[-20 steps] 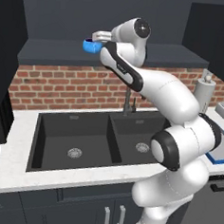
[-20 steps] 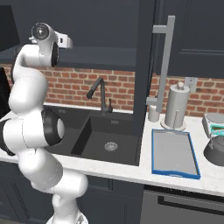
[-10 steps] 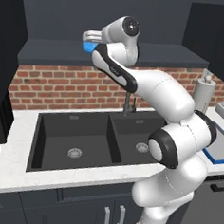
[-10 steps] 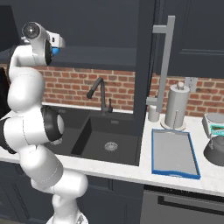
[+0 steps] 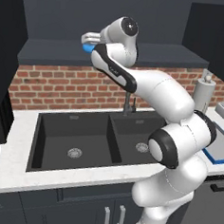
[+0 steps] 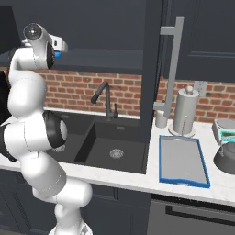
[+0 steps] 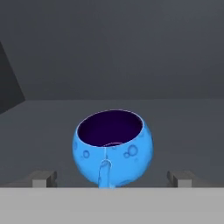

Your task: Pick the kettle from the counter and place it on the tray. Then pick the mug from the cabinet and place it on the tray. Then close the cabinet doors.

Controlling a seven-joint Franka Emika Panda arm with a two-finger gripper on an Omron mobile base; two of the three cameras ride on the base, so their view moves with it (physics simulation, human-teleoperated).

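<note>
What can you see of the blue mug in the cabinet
The mug is small, round and bright blue with faint bubble-like marks, a dark navy inside and a small handle facing the camera. It looks empty and stands upright on the dark cabinet shelf. The open gripper has one fingertip either side, not touching.
</note>
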